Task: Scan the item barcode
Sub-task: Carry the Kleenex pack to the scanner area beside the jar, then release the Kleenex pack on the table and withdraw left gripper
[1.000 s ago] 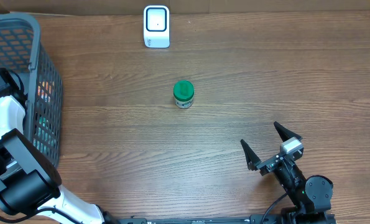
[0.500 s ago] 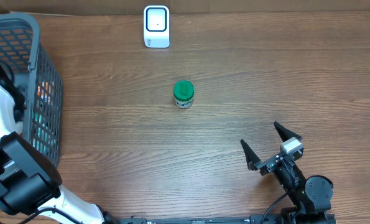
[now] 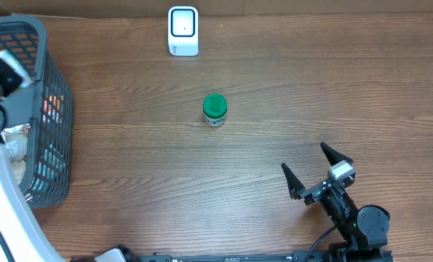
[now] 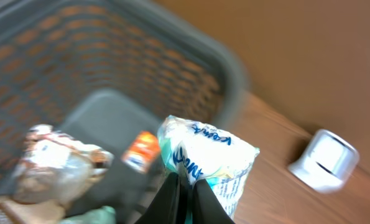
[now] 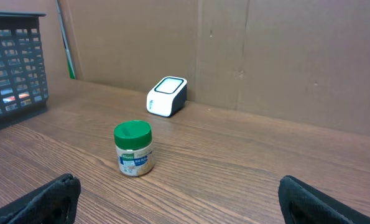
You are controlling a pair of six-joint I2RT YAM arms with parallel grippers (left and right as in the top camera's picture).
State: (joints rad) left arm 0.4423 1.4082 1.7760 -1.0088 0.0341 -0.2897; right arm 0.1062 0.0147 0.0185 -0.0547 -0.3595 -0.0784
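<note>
— wood-grain tabletop, grey mesh basket (image 3: pixel 54 109) at its left edge. what changed?
— left gripper (image 4: pixel 185 182) has pinched shut on 1 crinkly white-and-teal packet (image 4: pixel 212 152), raised over the basket's other wrappers. pickup looks done; the boxy white scanner (image 3: pixel 183 30) sits well apart.
— right gripper (image 3: pixel 303 157)?
— fingers spread wide, idle, short of the round green-lidded jar (image 3: pixel 215 110).

There is one grey basket (image 3: pixel 56 138) at the tabletop's left edge, one white scanner (image 3: pixel 183 30) at its far edge and one green-lidded jar (image 3: pixel 215 109) near its middle. The left wrist view shows one white-and-teal packet (image 4: pixel 206 158), one crinkled bag (image 4: pixel 57 165) and one small orange item (image 4: pixel 141 149).
</note>
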